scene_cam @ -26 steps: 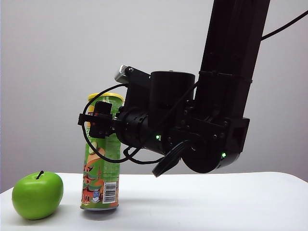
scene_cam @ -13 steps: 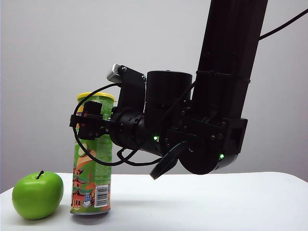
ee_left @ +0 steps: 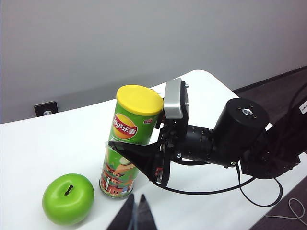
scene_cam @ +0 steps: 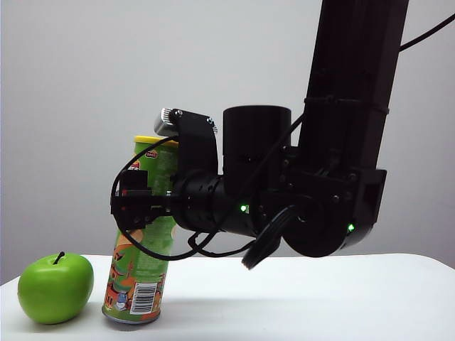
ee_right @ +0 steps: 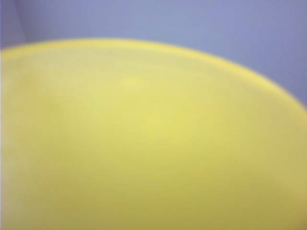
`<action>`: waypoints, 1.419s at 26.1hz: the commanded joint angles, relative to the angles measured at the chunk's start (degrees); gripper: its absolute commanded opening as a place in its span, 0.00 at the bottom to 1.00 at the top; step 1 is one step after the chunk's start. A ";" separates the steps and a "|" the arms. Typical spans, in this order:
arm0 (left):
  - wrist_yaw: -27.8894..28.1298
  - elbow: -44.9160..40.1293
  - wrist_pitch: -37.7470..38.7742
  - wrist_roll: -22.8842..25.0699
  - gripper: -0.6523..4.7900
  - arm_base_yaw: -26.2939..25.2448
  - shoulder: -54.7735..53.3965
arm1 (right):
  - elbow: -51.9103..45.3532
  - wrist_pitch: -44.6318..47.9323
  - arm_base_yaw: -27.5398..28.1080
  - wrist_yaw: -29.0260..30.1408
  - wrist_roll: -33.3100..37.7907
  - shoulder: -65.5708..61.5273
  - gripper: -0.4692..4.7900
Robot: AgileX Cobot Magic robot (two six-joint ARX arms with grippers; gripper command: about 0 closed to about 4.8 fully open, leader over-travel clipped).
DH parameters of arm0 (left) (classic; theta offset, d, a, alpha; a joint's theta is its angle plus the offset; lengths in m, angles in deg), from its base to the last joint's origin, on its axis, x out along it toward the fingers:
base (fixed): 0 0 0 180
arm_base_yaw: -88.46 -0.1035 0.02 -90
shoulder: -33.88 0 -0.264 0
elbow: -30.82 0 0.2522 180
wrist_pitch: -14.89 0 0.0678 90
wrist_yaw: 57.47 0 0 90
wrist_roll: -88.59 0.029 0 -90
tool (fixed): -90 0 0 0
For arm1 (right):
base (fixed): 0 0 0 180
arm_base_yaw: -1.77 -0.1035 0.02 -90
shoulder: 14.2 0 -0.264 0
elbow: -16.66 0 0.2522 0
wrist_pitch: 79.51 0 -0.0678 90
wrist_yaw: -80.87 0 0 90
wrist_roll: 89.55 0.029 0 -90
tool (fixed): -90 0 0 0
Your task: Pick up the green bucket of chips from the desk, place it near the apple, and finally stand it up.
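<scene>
The apple [scene_cam: 55, 288] sits left of my right gripper [scene_cam: 136, 206], whose jaws straddle the slightly leaning green bucket of chips [scene_cam: 142, 234] on the desk [scene_cam: 320, 298]; grip unclear. My lens sees only blurred yellow lid. "Lay's" reads in the left wrist view. My left gripper [ee_left: 135, 214] hangs pinched together.

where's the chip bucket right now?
In the exterior view the green bucket of chips stands on the desk at left, just right of the apple, with the right tool around its middle.
</scene>
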 commanded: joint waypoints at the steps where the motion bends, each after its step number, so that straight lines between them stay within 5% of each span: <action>1: -0.31 0.07 -0.28 0.00 0.11 -0.07 0.07 | -0.02 1.07 0.20 -0.07 -0.39 0.72 0.94; 11: -0.31 0.07 0.55 0.00 0.11 -0.07 0.07 | 0.02 0.39 -0.33 -0.20 -3.06 1.29 0.89; 15: -0.31 0.07 0.74 0.02 0.11 -0.07 0.07 | -0.02 0.00 -0.63 -0.07 -9.75 1.29 0.89; 28: -0.50 0.07 1.27 0.02 0.11 -0.04 0.07 | -3.30 0.00 -0.48 -0.09 -9.33 4.09 0.94; 37: -0.48 0.07 1.18 0.04 0.11 -0.04 0.07 | -10.97 1.20 -0.59 0.33 -1.84 7.54 1.00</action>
